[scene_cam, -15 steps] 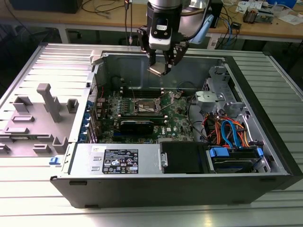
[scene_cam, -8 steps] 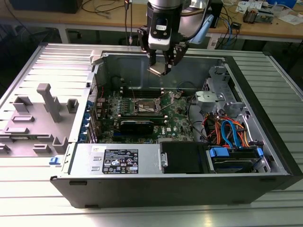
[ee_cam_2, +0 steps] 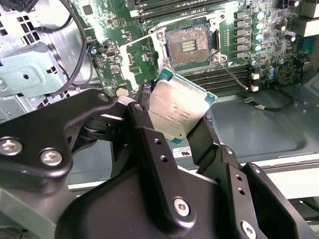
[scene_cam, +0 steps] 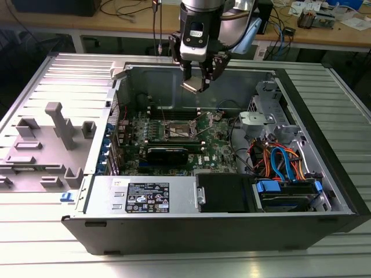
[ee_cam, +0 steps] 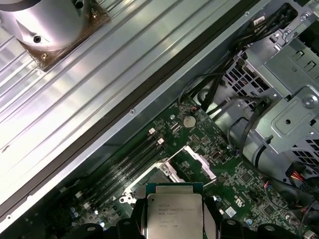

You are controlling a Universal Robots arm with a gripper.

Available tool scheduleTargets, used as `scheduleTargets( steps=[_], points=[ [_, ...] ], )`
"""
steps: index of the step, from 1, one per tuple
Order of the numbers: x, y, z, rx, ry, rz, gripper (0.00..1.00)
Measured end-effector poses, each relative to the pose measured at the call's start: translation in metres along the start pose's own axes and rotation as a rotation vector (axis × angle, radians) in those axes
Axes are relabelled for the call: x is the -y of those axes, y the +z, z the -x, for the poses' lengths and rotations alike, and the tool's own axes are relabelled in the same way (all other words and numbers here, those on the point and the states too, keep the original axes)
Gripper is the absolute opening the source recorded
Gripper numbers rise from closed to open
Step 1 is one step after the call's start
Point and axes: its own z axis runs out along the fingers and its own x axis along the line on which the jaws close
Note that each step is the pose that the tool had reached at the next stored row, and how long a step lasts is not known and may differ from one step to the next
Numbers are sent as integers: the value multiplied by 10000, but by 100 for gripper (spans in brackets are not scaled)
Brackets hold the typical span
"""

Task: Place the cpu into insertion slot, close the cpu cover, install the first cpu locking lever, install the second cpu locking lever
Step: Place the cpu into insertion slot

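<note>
1. Your claw (ee_cam_2: pixel 175 117) is gripping the chip (ee_cam_2: pixel 179 107) by two opposite edges, its silver top facing up in both wrist views.
2. You are holding it in the air above the green board (scene_cam: pixel 217 145) inside the open computer case (scene_cam: pixel 324 174).
3. The socket (ee_cam_2: pixel 188 45) is lying bare below, not touching the chip, with its cover (ee_cam: pixel 202 164) tipped up beside it.

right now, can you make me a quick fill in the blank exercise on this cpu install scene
1. The claw is ____ on the cpu.
2. The insertion slot is ____, its contacts bare.
3. In the exterior view the cpu hangs ____ the motherboard, not touching it.
4. The motherboard's circuit board is ____ in colour.

Missing words: shut; empty; above; green.
</note>
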Motion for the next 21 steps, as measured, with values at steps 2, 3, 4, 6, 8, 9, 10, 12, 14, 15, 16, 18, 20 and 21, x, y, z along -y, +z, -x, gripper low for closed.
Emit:
scheduleTargets(
  steps=[2,3,4,6,8,9,10,12,14,15,16,18,20,21],
  points=[
    [0,3,0,19,225,3,55],
    [0,4,0,24,285,4,55],
    [0,6,0,31,373,6,55],
    [1,9,0,44,523,8,55],
    [1,12,0,59,692,11,55],
    [1,14,0,69,807,13,55],
    [1,16,0,82,953,16,55],
    [2,18,0,94,1102,18,55],
    [2,19,0,107,1250,21,55],
    [2,21,0,114,1338,24,55],
    [2,21,0,119,1396,25,55],
    [2,23,0,130,1519,27,55],
    [2,24,1,141,1649,29,55],
    [3,25,1,152,1777,31,55]
  ],
)
